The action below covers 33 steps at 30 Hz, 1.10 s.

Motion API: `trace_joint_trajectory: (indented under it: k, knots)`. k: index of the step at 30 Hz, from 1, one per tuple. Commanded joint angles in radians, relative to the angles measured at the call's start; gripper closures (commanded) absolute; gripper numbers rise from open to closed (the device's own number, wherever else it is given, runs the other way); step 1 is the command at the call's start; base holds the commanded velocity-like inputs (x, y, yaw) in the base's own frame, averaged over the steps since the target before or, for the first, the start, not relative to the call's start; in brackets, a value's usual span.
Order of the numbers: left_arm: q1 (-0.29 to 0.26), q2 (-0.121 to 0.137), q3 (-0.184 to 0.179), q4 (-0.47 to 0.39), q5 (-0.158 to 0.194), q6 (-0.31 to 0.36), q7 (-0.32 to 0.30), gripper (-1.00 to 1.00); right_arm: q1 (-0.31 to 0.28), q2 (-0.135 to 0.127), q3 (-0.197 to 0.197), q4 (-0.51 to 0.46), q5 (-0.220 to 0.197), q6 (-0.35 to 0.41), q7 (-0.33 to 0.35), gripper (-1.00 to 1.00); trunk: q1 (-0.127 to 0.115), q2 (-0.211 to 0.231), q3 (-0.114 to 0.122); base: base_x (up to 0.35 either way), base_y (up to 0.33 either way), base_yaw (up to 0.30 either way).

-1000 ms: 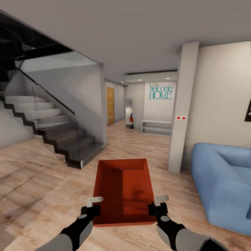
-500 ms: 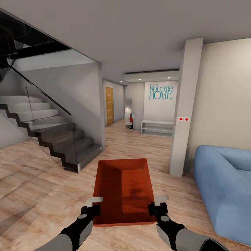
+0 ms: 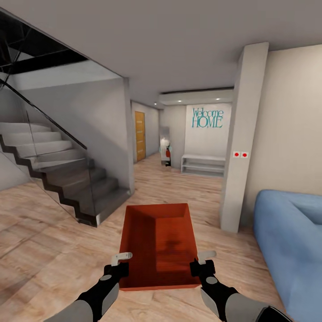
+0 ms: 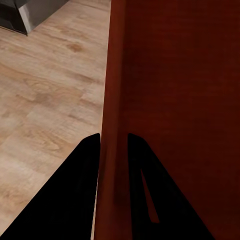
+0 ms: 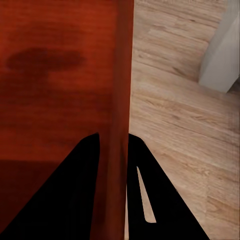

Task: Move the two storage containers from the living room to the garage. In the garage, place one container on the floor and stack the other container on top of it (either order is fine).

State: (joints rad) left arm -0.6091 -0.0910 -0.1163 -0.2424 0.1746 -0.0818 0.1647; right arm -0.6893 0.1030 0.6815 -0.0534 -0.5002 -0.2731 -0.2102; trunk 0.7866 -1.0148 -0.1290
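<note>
The orange-red rectangular lidless storage container point(image 3: 158, 243) hangs in the air between the two grippers, above the light wood-plank floor point(image 3: 53, 250) of the living room. The left gripper point(image 3: 120, 264) is clamped on the container's left wall near its closest corner; in the left wrist view the two dark fingers point(image 4: 75, 190) sit on either side of that thin wall point(image 4: 114, 125), one outside and one inside. The right gripper point(image 3: 203, 264) pinches the right wall at the matching spot, and the right wrist view shows its fingers point(image 5: 82, 190) straddling the wall edge point(image 5: 122, 100) in the same way (a dark smudge of shadow lies on the box's flat base there).

Beyond the grippers, ahead and to the left, a grey staircase with a glass side panel point(image 3: 67, 170) rises. Ahead and to the right stands a pale square pillar point(image 3: 239, 147) bearing two small red dots, and further right of the right gripper is a blue upholstered sofa point(image 3: 290, 241). Far ahead, down the hallway, are a wooden door point(image 3: 140, 135), a low white shelf point(image 3: 203, 164), and teal "Welcome HOME" lettering point(image 3: 207, 117) on the wall.
</note>
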Motion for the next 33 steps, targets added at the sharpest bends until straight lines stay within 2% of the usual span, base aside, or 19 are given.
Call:
trace_joint_trajectory:
  k: [1,14,25,33]
  knots:
    - [0.0,0.0,-0.023,-0.001,-0.006,-0.019,0.035,1.0,-0.001,0.001,-0.076,-0.001,-0.005,0.005,0.0,1.0,0.001,-0.001,-0.001,0.316,0.0,0.0]
    - [-0.001,0.002,-0.023,-0.001,-0.006,-0.019,0.035,1.0,-0.001,0.001,-0.076,-0.001,-0.006,0.005,0.0,1.0,0.001,-0.001,-0.001,0.318,0.0,-0.005]
    - [0.0,0.002,-0.023,-0.001,-0.006,-0.019,0.035,1.0,-0.001,0.001,-0.076,-0.001,-0.006,0.005,0.0,1.0,0.001,-0.001,-0.001,0.32,0.0,-0.196]
    - [-0.001,0.002,-0.023,-0.001,-0.006,-0.019,0.035,1.0,-0.001,0.001,-0.076,-0.001,-0.006,0.005,0.0,1.0,0.001,-0.001,-0.001,0.32,0.0,-0.029]
